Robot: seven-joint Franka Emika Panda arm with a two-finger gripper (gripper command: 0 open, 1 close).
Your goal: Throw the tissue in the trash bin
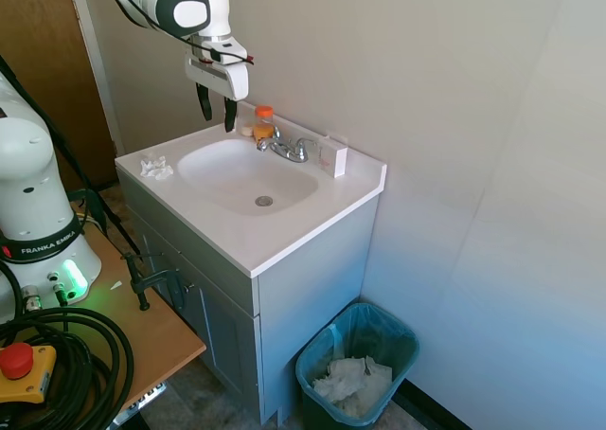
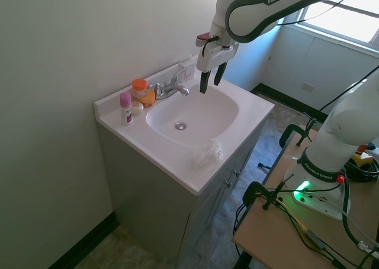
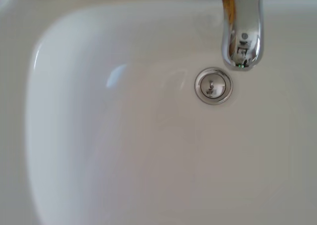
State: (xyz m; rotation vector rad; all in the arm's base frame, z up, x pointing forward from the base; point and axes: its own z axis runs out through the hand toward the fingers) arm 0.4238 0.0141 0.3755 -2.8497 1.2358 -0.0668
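The tissue [image 1: 156,169] is a small crumpled white wad lying on the white counter at the front corner of the vanity, beside the sink basin [image 1: 248,176]; it also shows as the tissue [image 2: 206,153] near the counter's front edge. My gripper [image 1: 217,110] hangs in the air above the front of the basin, open and empty; the same gripper [image 2: 212,80] shows above the basin. The teal trash bin [image 1: 404,338] stands on the floor beside the vanity, lined with a thin bag and holding crumpled white paper. The wrist view shows the basin, drain [image 3: 213,85] and faucet spout [image 3: 241,29].
A chrome faucet [image 1: 288,149], an orange-capped bottle [image 1: 263,123] and a white box [image 1: 332,155] stand along the counter's back edge. A pink-capped tube [image 2: 125,107] stands at the back corner. Walls close in behind and beside the vanity. A wooden table [image 1: 151,331] stands next to it.
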